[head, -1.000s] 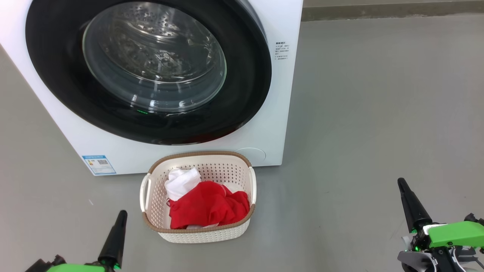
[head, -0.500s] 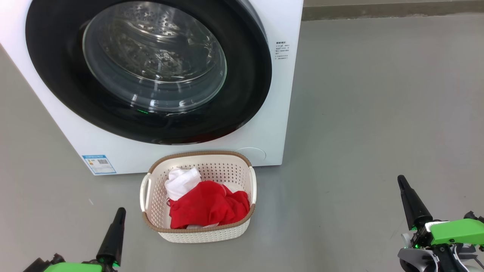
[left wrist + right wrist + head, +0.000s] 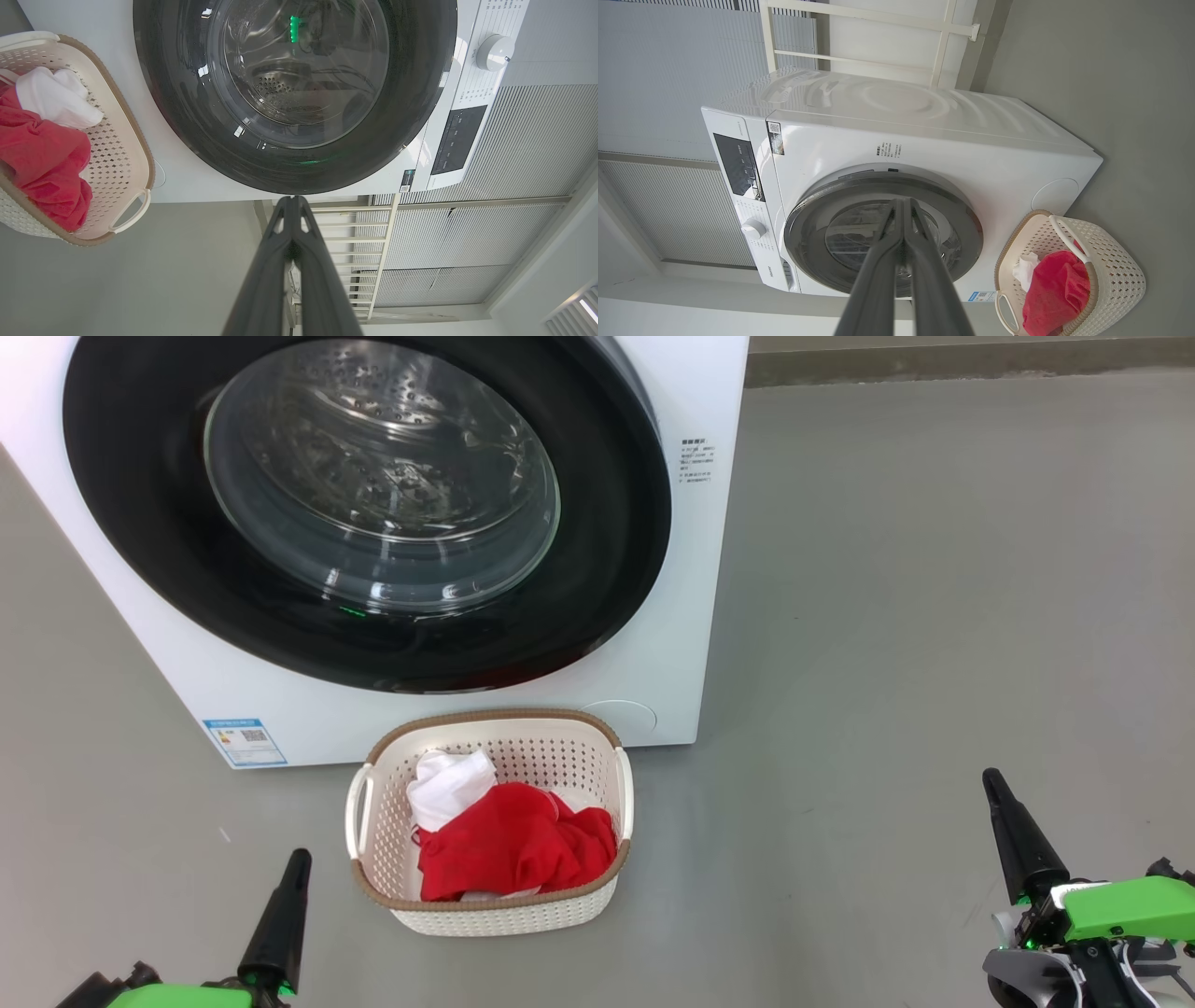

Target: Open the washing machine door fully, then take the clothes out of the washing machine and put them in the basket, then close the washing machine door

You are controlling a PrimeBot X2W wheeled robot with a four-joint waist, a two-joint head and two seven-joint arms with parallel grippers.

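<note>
Basket (image 3: 490, 717) w/ clothes (image 3: 513, 845), long axis prob. parallel to washing machine (image 3: 674, 644) front

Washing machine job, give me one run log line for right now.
door shut | clothes in basket | left gripper shut, empty | right gripper shut, empty

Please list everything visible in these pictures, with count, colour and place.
big white front-loading washing machine: one, white, behind the basket.
large round glossy door with glass window: one, black rim, shut, machine's front.
small perforated plastic basket with brown rim: one, cream, before the machine.
soft red clothes: count unclear, red, in the basket.
white cloth piece: one, white, in the basket.
small blue label: one, blue, low on the machine's front.
left gripper: one, dark fingers together, lower left.
right gripper: one, dark fingers together, lower right.
</note>
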